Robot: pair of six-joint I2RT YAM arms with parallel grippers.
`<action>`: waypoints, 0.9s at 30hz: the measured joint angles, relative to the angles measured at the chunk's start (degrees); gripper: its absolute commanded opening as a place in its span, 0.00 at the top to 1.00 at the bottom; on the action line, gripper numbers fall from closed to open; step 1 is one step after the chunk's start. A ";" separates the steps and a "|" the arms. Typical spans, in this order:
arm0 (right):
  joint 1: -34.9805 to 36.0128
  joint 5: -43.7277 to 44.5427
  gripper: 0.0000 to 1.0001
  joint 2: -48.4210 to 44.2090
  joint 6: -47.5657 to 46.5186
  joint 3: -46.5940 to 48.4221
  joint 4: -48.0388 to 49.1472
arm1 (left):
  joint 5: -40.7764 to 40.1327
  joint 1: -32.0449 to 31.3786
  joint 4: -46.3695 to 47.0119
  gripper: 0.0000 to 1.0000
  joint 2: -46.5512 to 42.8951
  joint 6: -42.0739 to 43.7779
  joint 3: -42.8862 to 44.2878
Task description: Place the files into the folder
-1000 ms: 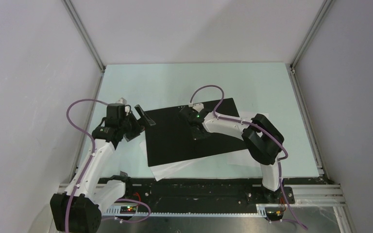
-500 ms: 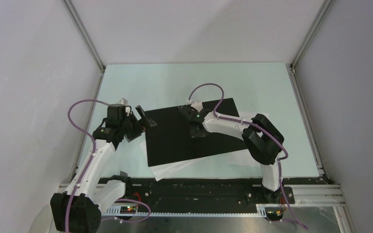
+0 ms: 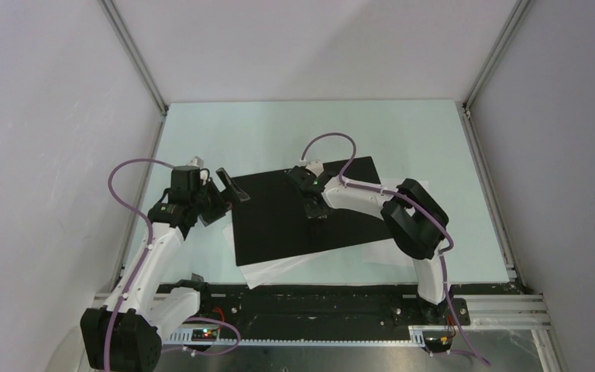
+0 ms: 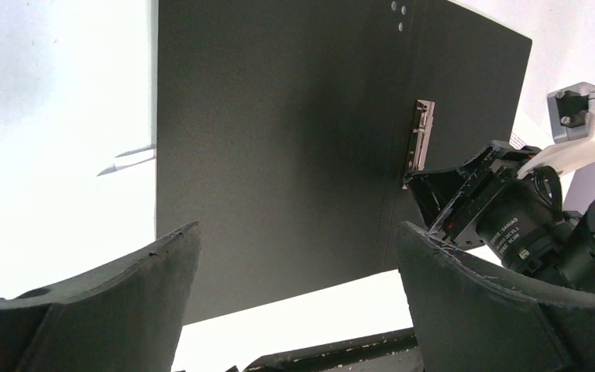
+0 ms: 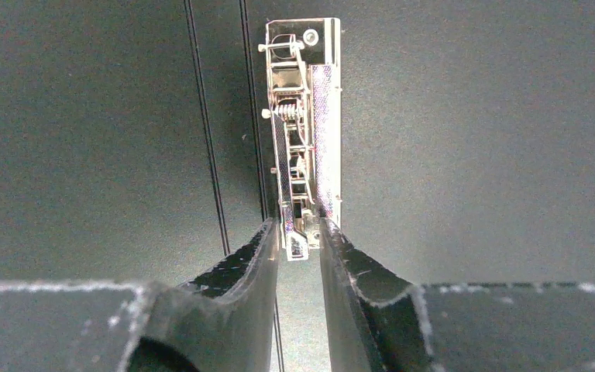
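The folder (image 3: 275, 225) lies open on the table, black inside up, with its metal clip (image 5: 302, 132) on the spine. The files, two white sheets, lie under it; one sticks out at the near left (image 3: 267, 271), the other at the right (image 3: 383, 252). My right gripper (image 3: 315, 213) is down on the spine, its jaws closed narrowly around the clip's lower end in the right wrist view (image 5: 298, 232). My left gripper (image 3: 228, 190) hangs open and empty just off the folder's left edge, and the folder (image 4: 279, 139) and clip (image 4: 421, 139) show between its fingers.
The pale green table (image 3: 279, 132) is walled by grey panels on three sides. A black rail (image 3: 302, 302) with both arm bases runs along the near edge. A sheet corner (image 4: 128, 155) pokes past the folder's edge.
My right gripper has shifted a little along the spine away from the near edge, and its elbow has moved slightly left. The left arm has hardly moved.
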 measured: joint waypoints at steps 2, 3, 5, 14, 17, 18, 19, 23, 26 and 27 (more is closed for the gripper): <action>0.07 -0.22 0.72 0.46 0.00 0.00 0.02 | 0.00 0.00 0.02 0.00 0.02 0.00 0.00; 0.15 -0.31 0.74 0.61 0.00 0.00 0.04 | 0.00 0.00 0.02 0.00 0.02 -0.02 0.00; 0.17 -0.31 0.79 0.72 0.07 0.00 0.04 | 0.00 0.00 0.02 0.00 0.04 -0.02 0.00; 0.20 -0.55 0.95 0.76 0.24 0.00 0.20 | 0.00 0.00 0.04 0.00 0.17 -0.02 0.00; 0.28 -0.55 0.96 0.74 0.81 -0.02 0.15 | 0.02 -0.04 0.09 0.00 0.17 -0.07 -0.04; 0.33 -0.59 0.97 0.68 1.05 -0.07 0.15 | 0.02 -0.07 0.15 0.00 0.17 -0.09 -0.11; 0.42 -0.63 0.97 0.48 1.20 -0.28 0.28 | 0.09 -0.11 0.24 0.00 0.17 -0.13 -0.24; 0.92 -1.18 0.97 -1.25 1.68 -2.25 0.55 | 0.48 -0.98 0.52 0.01 0.37 -0.52 -0.57; 1.79 -1.62 0.98 -2.60 2.49 -3.65 -0.13 | 0.50 -2.69 1.55 0.02 1.16 -1.01 -0.59; 2.12 -1.81 0.99 -3.08 2.82 -4.15 -0.31 | 0.57 -3.19 1.84 0.02 1.42 -1.14 -0.61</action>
